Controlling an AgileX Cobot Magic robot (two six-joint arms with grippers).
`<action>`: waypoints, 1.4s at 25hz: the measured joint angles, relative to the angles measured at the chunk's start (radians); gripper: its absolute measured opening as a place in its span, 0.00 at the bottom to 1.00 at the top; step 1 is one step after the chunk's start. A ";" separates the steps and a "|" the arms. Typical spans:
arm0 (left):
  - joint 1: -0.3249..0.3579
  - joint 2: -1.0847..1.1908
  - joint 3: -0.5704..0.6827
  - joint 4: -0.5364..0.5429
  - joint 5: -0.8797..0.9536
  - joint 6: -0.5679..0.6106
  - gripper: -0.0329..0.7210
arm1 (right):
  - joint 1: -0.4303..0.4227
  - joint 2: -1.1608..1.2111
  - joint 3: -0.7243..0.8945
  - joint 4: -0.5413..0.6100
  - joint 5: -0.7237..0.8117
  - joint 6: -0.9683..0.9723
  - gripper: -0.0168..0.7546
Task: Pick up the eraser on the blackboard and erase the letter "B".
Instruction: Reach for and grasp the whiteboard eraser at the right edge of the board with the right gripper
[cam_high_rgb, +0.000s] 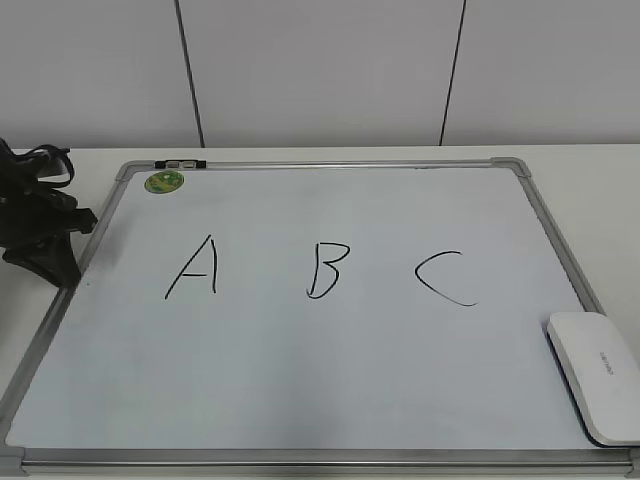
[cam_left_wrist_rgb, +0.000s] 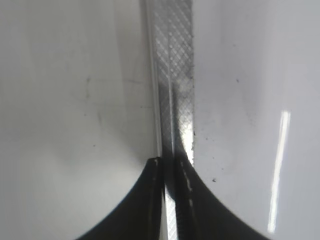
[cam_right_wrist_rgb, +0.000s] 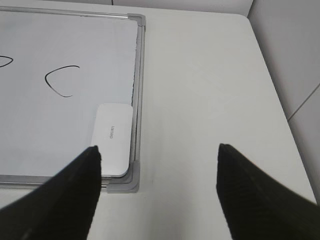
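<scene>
The blackboard (cam_high_rgb: 300, 360) lies flat on the white table (cam_right_wrist_rgb: 200, 100) and fills most of the exterior view; its near edge and both near corners are partly cut off by the frame. Three black letters stand in a row across its middle: "A" (cam_high_rgb: 193, 267), the letter "B" (cam_high_rgb: 326, 269) and "C" (cam_high_rgb: 446, 277). The "B" is whole and unsmeared. A round green sticker (cam_high_rgb: 164, 181) sits near the board's far left corner, its print too small to read.

The eraser (cam_high_rgb: 596, 374) lies on the board at the near right corner, against the right frame rail, well apart from the "B". In the exterior view its right end is cut off by the picture edge. In the right wrist view the eraser (cam_right_wrist_rgb: 114, 139) shows almost whole, with its near left corner hidden behind a finger; its grey print is illegible.

The right gripper (cam_right_wrist_rgb: 157, 155) hovers above the table near the board's near right corner, fingers spread wide, holding nothing. It does not appear in the exterior view.

The left gripper (cam_left_wrist_rgb: 170, 167) rests at the board's left frame rail (cam_left_wrist_rgb: 172, 75). Its dark fingers meet with only a thin slit between them, clamping nothing. In the exterior view only a dark mass of the left arm (cam_high_rgb: 40, 225) shows at the table's left edge.
</scene>
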 joint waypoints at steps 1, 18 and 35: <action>0.000 0.000 0.000 0.000 0.000 0.000 0.07 | 0.000 0.066 -0.041 0.006 0.000 -0.008 0.74; 0.000 0.000 -0.002 -0.002 0.004 0.000 0.07 | 0.000 0.853 -0.298 0.183 0.012 -0.065 0.73; 0.000 0.000 -0.002 -0.002 0.006 0.000 0.06 | 0.000 1.297 -0.298 0.178 -0.094 -0.085 0.78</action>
